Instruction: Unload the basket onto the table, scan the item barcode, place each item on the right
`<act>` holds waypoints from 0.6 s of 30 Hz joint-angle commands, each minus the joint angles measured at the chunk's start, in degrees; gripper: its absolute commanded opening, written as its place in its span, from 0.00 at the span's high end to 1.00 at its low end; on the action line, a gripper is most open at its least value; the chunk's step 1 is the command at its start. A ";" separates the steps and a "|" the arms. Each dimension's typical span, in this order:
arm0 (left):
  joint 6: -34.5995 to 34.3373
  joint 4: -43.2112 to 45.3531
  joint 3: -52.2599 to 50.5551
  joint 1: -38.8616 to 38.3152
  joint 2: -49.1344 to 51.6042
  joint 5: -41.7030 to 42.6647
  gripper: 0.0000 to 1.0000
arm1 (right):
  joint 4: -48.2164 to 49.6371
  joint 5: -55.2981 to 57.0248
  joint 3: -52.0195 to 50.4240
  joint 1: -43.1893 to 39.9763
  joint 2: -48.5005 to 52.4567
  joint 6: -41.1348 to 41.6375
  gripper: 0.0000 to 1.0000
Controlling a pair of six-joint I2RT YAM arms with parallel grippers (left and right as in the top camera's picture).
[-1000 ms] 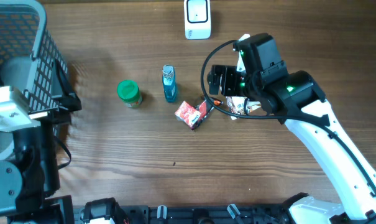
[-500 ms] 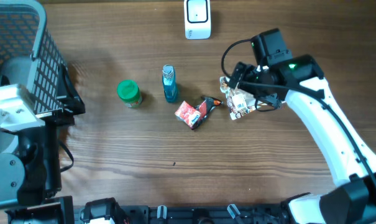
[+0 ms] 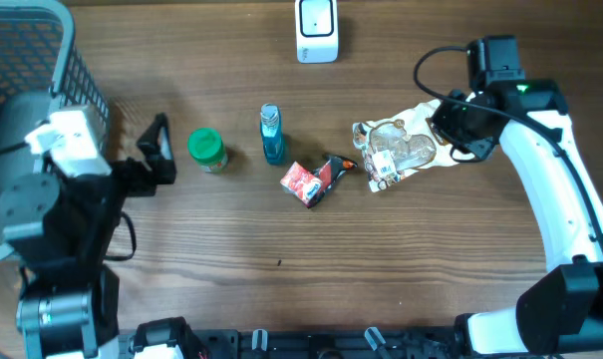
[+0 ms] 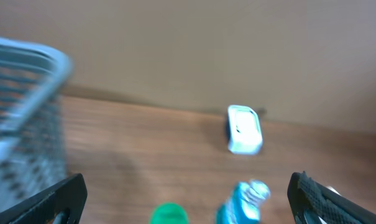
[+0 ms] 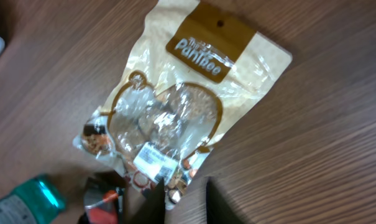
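Wood-grain table (image 3: pixel 281 289) before a plain beige wall (image 4: pixel 175 50).
Snack pouch (image 3: pixel 399 150) is laid flat right of centre, apart from the white scanner (image 3: pixel 317 30); left gripper (image 4: pixel 188 193) is spread wide, right gripper (image 5: pixel 183 190) nearly closed, empty.

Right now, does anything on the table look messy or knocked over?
Nothing is spilled. The snack pouch lies flat, crinkled and crooked, and the red packet sits askew with a small dark packet pushed against it, like a little pile.
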 commanded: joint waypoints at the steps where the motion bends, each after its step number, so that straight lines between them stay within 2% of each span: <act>1: -1.14 -0.04 -0.35 -6.14 2.62 6.43 0.00 | 0.13 0.11 0.09 -0.94 0.72 -2.10 0.95; 3: -1.11 -0.02 -0.28 -10.91 3.74 4.20 0.00 | 0.35 -0.09 0.09 -0.98 0.76 -3.58 0.95; 4: -1.14 -0.02 -0.28 -13.60 4.09 1.57 0.00 | 0.28 -0.13 0.09 -0.98 0.76 -4.11 0.91; 6: -1.11 -0.50 -0.28 -20.37 4.39 -9.57 0.00 | -0.37 -0.72 -0.09 -0.98 1.36 -4.98 0.11; 7: -1.11 -0.70 -0.28 -21.55 4.39 -11.43 0.00 | -0.02 -2.60 -1.33 -0.98 2.08 -5.07 0.00; 12: -1.11 -1.51 -0.31 -21.73 4.39 -11.41 0.00 | 9.14 -8.94 -11.37 -0.98 2.54 -4.39 0.00; 18: -1.11 -1.95 -0.31 -21.73 4.39 -11.41 0.00 | 21.27 -12.07 -24.09 -1.03 2.54 3.48 0.00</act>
